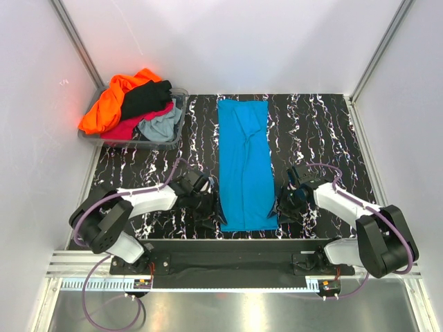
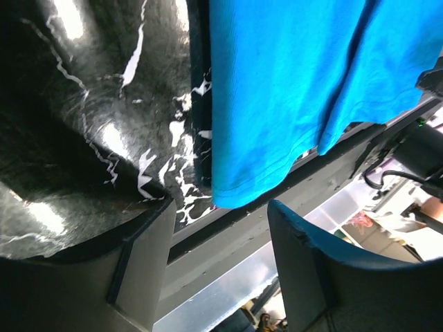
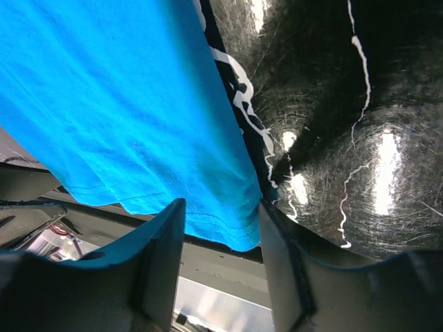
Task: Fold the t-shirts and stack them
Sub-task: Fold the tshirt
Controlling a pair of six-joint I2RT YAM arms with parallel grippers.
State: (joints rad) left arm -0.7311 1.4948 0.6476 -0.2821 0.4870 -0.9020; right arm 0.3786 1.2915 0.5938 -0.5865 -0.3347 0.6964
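At the far left corner a clear bin [image 1: 178,128] held a heaped orange t-shirt [image 1: 111,104], black t-shirt [image 1: 145,97], crimson t-shirt [image 1: 124,128] and grey t-shirt [image 1: 160,124]. On the black marbled surface [image 1: 311,131], between white walls [image 1: 228,41], the turquoise t-shirt [image 1: 243,166] lay as a long strip. The left claw [image 2: 218,218] stood wide by its near left corner. The right claw [image 3: 220,207], jaws apart, straddled its near right corner.

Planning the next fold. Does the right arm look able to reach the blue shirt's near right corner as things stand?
Probably yes. The right gripper is open, its fingers straddle the blue shirt's hem corner at the table's near edge, and nothing lies between.
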